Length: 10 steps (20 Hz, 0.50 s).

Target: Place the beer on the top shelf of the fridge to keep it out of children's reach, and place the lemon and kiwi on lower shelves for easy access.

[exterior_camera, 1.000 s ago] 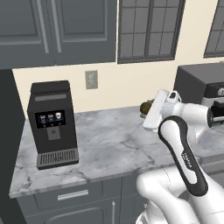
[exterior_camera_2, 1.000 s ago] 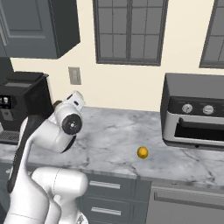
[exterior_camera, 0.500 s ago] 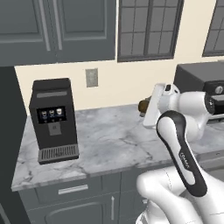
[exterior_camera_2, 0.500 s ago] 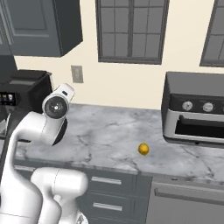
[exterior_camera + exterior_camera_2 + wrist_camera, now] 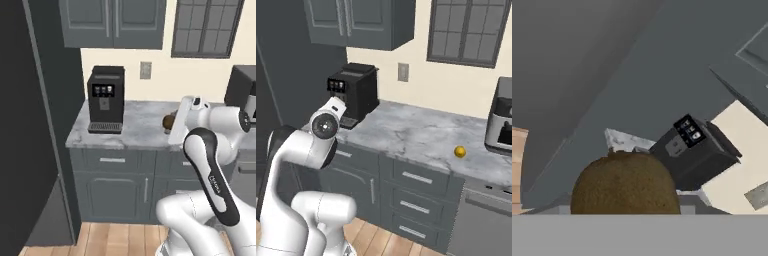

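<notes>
The claw [image 5: 170, 121] is closed around the kiwi [image 5: 625, 182]: in the hand view the brown fruit sits right at the camera's foot, and in the left base view a brown oval shows at the end of the hand, level with the surface [image 5: 135, 125] and to the right of the coffee machine [image 5: 106, 99]. The fingertips themselves are hidden behind the fruit, so how squarely it is seated cannot be told.

The fridge [image 5: 30, 125] stands to the left of the coffee machine as a tall dark slab; none of its pale interior or shelves can be seen. The lemon [image 5: 459, 151] lies on the surface well to the right of the coffee machine, near the toaster oven [image 5: 501, 125]. The beer cannot be placed from these views.

The step in hand looks like carrying the kiwi over to the fridge for one of the lower shelves. To do it well, the robot should keep the grip steady and the wrist level, since a round fruit can roll out of a two-finger hold. It should pass in front of the coffee machine, clear of the cabinet edge, and enter the fridge square to the opening. The kiwi should be let go only once it rests on the shelf panel, well back from the front lip, so it does not roll off.
</notes>
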Tool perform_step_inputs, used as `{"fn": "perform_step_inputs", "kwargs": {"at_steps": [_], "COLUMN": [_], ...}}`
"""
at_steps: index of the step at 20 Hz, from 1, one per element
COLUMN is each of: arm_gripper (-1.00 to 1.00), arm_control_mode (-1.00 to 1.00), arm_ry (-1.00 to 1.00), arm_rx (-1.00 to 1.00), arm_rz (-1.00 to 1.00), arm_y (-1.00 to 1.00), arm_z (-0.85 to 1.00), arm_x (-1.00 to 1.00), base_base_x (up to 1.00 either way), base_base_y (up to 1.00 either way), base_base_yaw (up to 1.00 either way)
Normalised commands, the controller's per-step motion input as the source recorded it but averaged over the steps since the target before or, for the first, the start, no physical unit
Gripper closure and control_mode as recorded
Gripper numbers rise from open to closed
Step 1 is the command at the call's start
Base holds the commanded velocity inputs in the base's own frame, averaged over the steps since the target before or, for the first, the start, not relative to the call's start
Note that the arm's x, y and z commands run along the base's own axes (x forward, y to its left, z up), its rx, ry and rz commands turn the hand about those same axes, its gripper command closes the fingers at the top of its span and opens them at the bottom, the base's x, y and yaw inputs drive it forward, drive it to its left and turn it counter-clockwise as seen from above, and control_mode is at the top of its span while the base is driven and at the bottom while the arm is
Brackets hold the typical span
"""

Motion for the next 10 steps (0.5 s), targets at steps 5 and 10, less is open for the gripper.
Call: {"fn": "perform_step_inputs", "kwargs": {"at_steps": [5, 10], "arm_gripper": [1.0, 1.0], "arm_control_mode": [1.0, 1.0], "arm_ry": [0.0, 0.0], "arm_rx": [0.0, 0.0], "arm_rz": [0.0, 0.0], "arm_y": [0.0, 0.0], "arm_z": [0.0, 0.0], "arm_x": [0.0, 0.0], "base_base_x": [-0.5, -0.36], "base_base_y": [0.48, 0.8], "base_base_yaw": [0.77, 0.77]}}
